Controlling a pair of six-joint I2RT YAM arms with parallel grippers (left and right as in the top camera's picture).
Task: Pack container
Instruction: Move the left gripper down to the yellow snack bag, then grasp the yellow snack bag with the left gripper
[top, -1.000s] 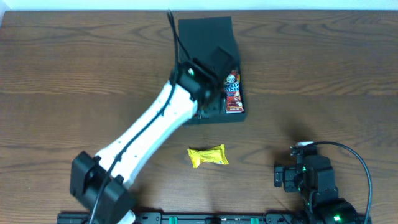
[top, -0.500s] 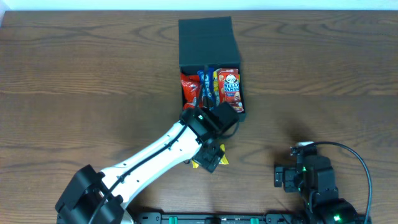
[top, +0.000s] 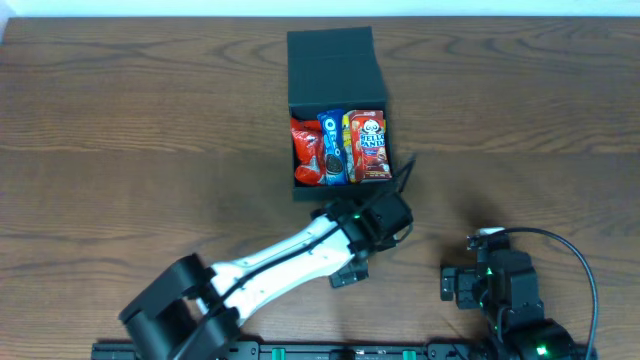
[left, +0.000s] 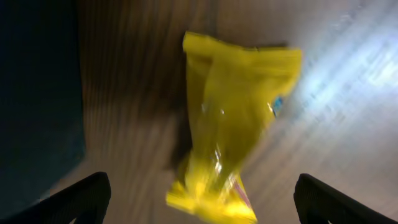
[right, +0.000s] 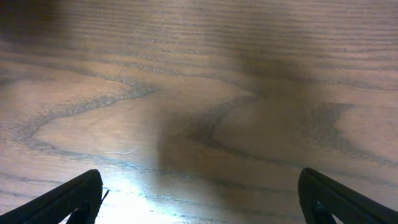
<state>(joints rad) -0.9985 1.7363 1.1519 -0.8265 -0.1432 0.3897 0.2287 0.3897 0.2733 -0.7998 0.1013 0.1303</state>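
Table: brown wood-grain table (top: 120, 120).
Container: dark teal-green square cardboard container (top: 320, 192), on the far middle of the table, open; its flap lid (top: 330, 65) of the same colour is folded back on the far side.
Contents: red crinkled foil packet (top: 306, 155), blue Oreo packet (top: 331, 150) and red-and-yellow Hello Panda box (top: 369, 145), side by side inside the container.
Left arm: white-and-black left arm (top: 290, 262) reaches from the near edge; its wrist is just in front of the container.
Left gripper: left gripper (left: 202, 208) has its black fingertips (left: 81, 199) spread wide and grips nothing.
Yellow packet: shiny yellow plastic snack packet (left: 233, 124), blurred, lies on the wood in the gap between the fingers. The container's dark wall is just to its left in the wrist view. Overhead, the arm hides the packet.
Right gripper: right gripper (right: 202, 205) has its fingers wide over bare wood.
Right arm: black right arm (top: 500, 290) sits at the near right edge, well apart from the container.
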